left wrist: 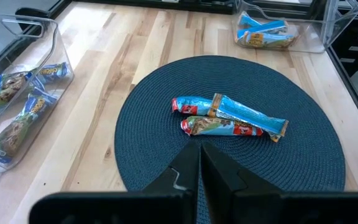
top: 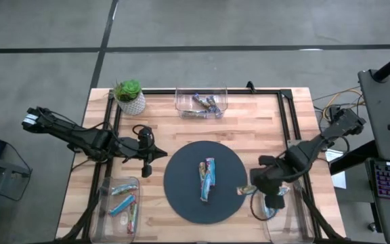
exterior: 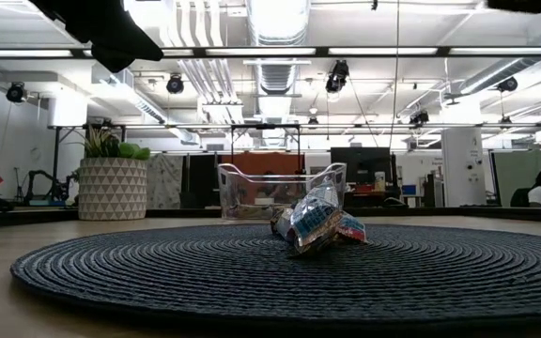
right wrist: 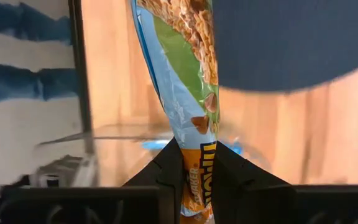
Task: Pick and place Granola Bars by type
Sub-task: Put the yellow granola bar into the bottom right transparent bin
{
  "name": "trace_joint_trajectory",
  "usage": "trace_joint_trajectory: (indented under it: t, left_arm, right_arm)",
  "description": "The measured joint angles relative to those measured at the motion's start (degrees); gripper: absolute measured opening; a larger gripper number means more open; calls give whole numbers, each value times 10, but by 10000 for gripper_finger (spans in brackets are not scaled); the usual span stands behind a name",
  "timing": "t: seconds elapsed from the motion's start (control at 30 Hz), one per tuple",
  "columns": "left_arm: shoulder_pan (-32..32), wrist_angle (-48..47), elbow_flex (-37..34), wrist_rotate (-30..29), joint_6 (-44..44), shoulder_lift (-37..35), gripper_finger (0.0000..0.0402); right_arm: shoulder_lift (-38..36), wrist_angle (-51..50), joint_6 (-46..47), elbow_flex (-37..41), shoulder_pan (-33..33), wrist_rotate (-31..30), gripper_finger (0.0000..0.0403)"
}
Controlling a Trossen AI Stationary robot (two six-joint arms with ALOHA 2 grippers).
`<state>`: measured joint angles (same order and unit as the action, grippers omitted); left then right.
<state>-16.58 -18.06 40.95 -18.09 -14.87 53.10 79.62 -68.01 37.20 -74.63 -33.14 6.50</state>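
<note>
A granola bar (right wrist: 188, 93) with a blue, green and orange wrapper is pinched near its middle in the right gripper (right wrist: 191, 168), hanging past the right edge of the dark round mat (top: 181, 196). In the high view that gripper (top: 269, 196) sits over the near right of the tabletop (top: 161, 108), above the clear bin (top: 291, 220) there, in which something blue already lies.

So the step in hand is a carry-and-drop: this bar is on its way into the right bin. The next move, as I judge it, calls for lowering the bar inside the bin's walls and spreading the fingers so it falls clear rather than catching on the rim.

Two or three more bars (top: 207, 179) lie bunched together at the middle of the mat, still to be sorted. Other bars rest in the far bin (top: 202, 103) and in the near left bin (top: 122, 203).

The left gripper (top: 147, 154) waits just left of the mat with its fingers pressed together and nothing between them. A potted plant (top: 128, 96) stands at the far left.
</note>
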Motion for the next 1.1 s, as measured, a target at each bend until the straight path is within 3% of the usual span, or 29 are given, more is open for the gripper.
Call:
trace_joint_trajectory:
  t: [0.33, 0.7, 0.97, 1.1]
  left_arm:
    - [0, 0, 0, 0, 0, 0, 0]
    - [0, 0, 0, 0, 1, 0, 0]
    - [0, 0, 0, 0, 2, 0, 0]
    - [0, 0, 0, 0, 2, 0, 0]
  right_arm:
    - [-9, -17, 270, 1, -112, -8, 43]
    - [-7, -33, 623, 1, -242, -97, 43]
    - [-7, -40, 882, 10, -339, -112, 43]
    - [-7, -23, 895, 19, -351, -108, 43]
